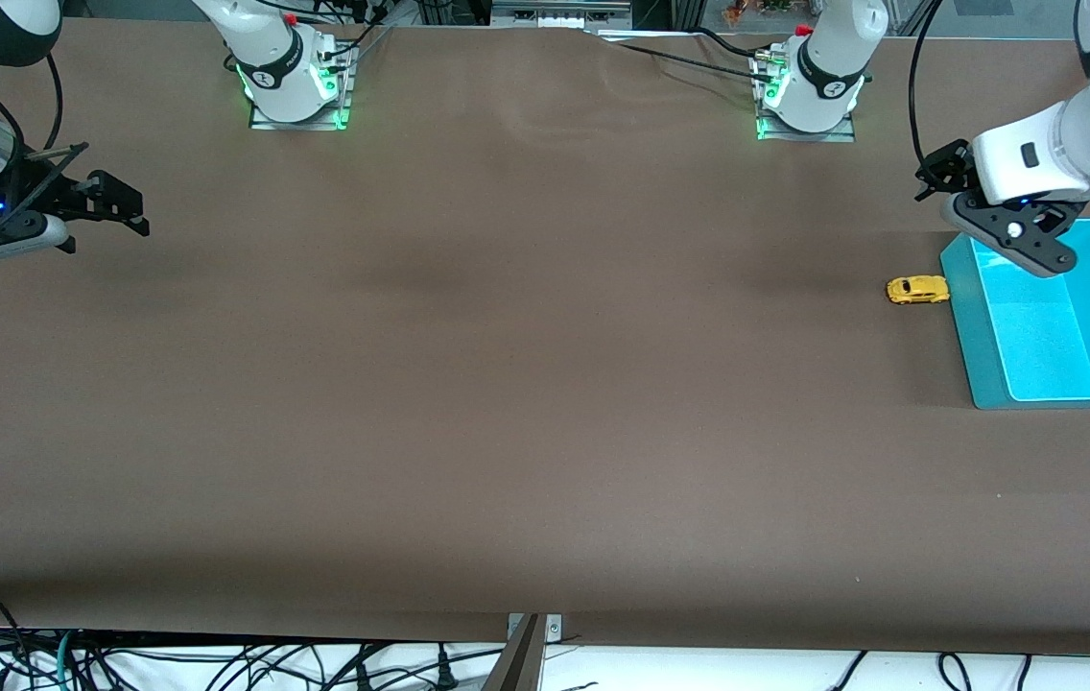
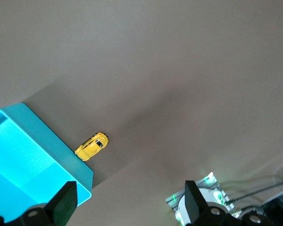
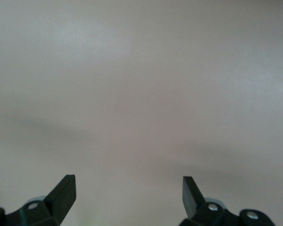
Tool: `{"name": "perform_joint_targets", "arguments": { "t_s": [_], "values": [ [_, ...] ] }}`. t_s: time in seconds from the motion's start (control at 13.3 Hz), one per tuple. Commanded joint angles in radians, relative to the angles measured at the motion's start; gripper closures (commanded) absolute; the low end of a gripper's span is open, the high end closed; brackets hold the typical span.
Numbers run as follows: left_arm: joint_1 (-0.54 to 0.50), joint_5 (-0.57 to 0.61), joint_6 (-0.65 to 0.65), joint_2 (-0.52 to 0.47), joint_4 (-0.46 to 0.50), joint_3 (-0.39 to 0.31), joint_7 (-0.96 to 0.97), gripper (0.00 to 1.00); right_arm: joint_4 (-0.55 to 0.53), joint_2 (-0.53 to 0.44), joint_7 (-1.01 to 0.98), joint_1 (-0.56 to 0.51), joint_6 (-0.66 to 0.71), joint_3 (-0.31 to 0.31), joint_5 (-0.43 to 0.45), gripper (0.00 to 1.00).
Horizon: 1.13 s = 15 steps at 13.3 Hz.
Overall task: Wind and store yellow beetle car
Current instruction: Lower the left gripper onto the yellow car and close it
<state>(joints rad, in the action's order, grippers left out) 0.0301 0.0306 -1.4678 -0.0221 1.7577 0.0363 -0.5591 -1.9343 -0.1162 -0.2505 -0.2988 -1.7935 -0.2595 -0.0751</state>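
The yellow beetle car (image 1: pixel 917 289) stands on the brown table right beside the outer wall of a cyan bin (image 1: pixel 972 336), at the left arm's end. It also shows in the left wrist view (image 2: pixel 92 146), next to the bin's rim (image 2: pixel 52 136). My left gripper (image 1: pixel 929 182) hangs open and empty in the air over the table by the bin's corner; it also shows in its wrist view (image 2: pixel 129 200). My right gripper (image 1: pixel 137 213) waits open and empty over bare table at the right arm's end, as its wrist view (image 3: pixel 128 193) shows.
The cyan bin has nothing in it. The two arm bases (image 1: pixel 296 82) (image 1: pixel 809 91) stand along the table's edge farthest from the front camera. Cables hang below the edge nearest the camera.
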Motion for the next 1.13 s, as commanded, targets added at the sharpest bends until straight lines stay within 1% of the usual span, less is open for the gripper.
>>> {"name": "perform_joint_targets", "arguments": {
  "t_s": [0.0,0.3,0.45,0.53,0.6,0.75,0.83,0.9,1.05],
  "values": [
    [-0.036,-0.026,-0.009,-0.019,0.066,-0.001,-0.175,0.0,0.021,0.0,0.129,0.036,0.045,0.009,-0.014,0.0],
    [-0.084,-0.02,-0.098,-0.019,0.169,-0.001,-0.422,0.0,0.029,0.0,0.126,0.038,0.049,0.009,-0.008,0.0],
    [-0.133,-0.017,-0.188,-0.021,0.259,-0.001,-0.563,0.0,0.029,0.0,0.119,0.038,0.052,0.009,-0.008,0.0],
    [-0.171,-0.015,-0.244,-0.021,0.32,-0.001,-0.62,0.0,0.034,0.0,0.119,0.038,0.052,0.009,-0.008,0.0],
    [-0.188,-0.012,-0.3,-0.021,0.388,-0.003,-0.686,0.0,0.044,0.004,0.116,0.038,0.059,0.011,-0.008,0.0],
    [-0.248,-0.009,-0.487,-0.018,0.506,-0.001,-0.871,0.0,0.072,0.015,0.117,0.038,0.072,0.011,-0.008,0.0],
    [-0.251,-0.009,-0.576,-0.01,0.546,-0.001,-0.975,0.0,0.072,0.018,0.12,0.038,0.072,0.011,-0.006,0.0],
    [-0.253,-0.008,-0.648,-0.007,0.589,-0.003,-1.033,0.0,0.072,0.02,0.12,0.038,0.072,0.009,-0.002,0.0],
    [-0.274,-0.006,-0.725,0.013,0.647,-0.003,-1.052,0.0,0.072,0.027,0.125,0.041,0.071,0.008,0.003,0.0]
  ]
}}
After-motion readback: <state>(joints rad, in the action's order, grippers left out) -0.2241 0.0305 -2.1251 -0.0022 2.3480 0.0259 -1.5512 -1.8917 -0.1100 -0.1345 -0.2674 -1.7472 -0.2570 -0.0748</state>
